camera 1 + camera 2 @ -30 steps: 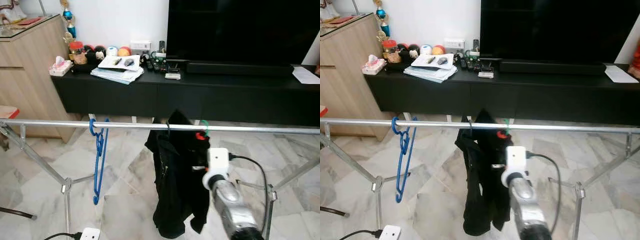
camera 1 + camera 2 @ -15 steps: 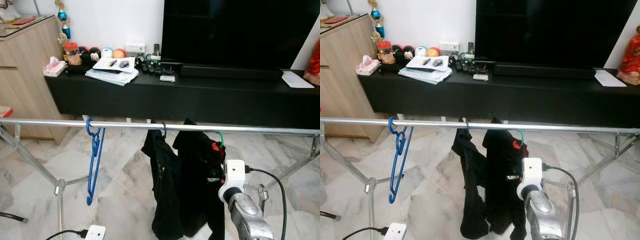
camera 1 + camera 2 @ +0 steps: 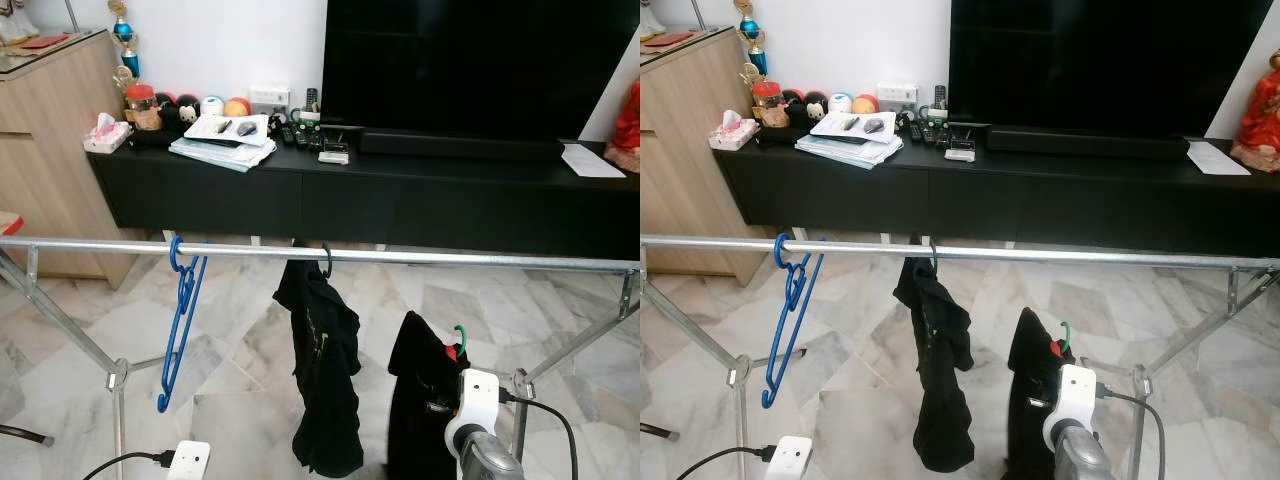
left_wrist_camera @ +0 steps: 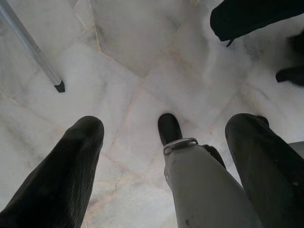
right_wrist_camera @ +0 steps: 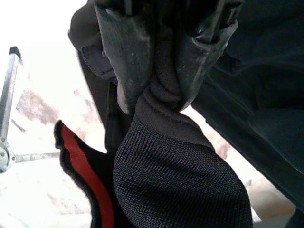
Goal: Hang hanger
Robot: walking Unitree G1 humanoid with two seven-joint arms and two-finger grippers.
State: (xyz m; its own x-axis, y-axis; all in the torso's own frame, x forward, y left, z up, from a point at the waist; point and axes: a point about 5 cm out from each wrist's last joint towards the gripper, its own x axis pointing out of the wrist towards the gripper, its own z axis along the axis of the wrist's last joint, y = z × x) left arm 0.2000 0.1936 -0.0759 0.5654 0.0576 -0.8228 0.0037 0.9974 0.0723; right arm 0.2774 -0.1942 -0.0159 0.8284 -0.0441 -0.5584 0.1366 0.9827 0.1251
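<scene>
A long metal drying rail (image 3: pixel 480 260) is running across the room in front of a black TV console (image 3: pixel 400 195), which is carrying a large dark television (image 3: pixel 470 65) and some clutter at its left end. Two things are hanging on the rail: an empty blue hanger (image 3: pixel 180 325) near the rail's left end, and a black garment (image 3: pixel 320 375) on its own dark hook near the middle. A second black garment (image 3: pixel 420 385) is sitting below the rail, apart from it, on a hanger with a green hook (image 3: pixel 459 337) that is catching on nothing; it is being carried by the right arm rising from the bottom edge of the head views. In the right wrist view the right pincer (image 5: pixel 159 90) is clenching a bunched fold of this black cloth between its two fingers, a red stripe showing beside the fold, so the hanger is probably being held through the fabric. By my reading, the green hook needs to be lifted over the rail, likely into the free stretch right of the middle garment. The left pincer (image 4: pixel 164 156) is hanging idle above the marble floor (image 4: pixel 142 57), its fingers spread wide and gripping nothing.
</scene>
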